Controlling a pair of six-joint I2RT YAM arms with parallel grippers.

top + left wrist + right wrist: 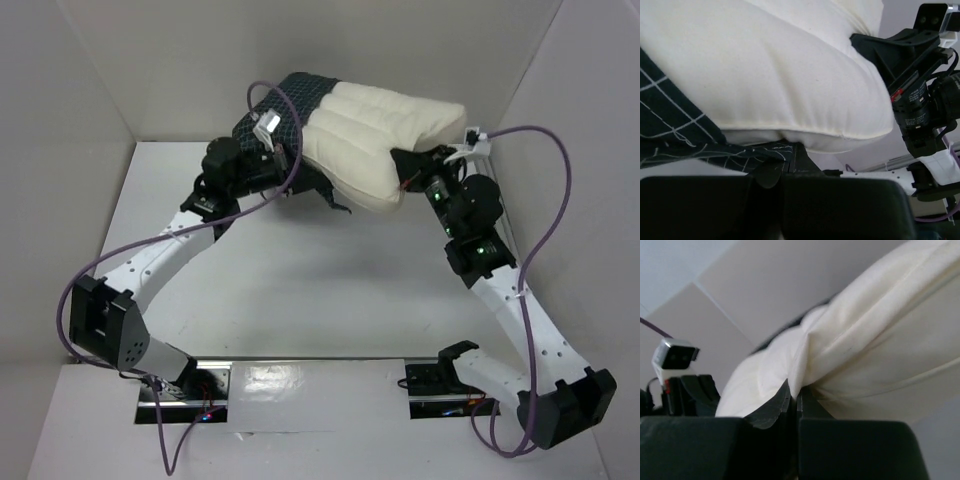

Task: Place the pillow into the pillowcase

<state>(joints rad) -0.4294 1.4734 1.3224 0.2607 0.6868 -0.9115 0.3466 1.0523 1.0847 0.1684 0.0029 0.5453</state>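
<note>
Cream cloth sits bunched in my right pincer (795,401), which is clenched on a fold at the right end of the pillow (880,340). My left pincer (786,162) is clenched too, nipping the hem of the dark checked pillowcase (670,120) just under the pillow's stitched seam; that hem sags loose to the left. Seen from above, the left grip is beneath the pillow's front edge, the right one at its right end, and the pillow is held up between my arms. Only its left end is inside the pillowcase, whose mouth crosses it at a slant; most of it lies bare. Its far edge is near the back wall (300,50) and its right corner points at the right wall (590,100). Bare table (330,290) spreads on the near side, between my arms.
</note>
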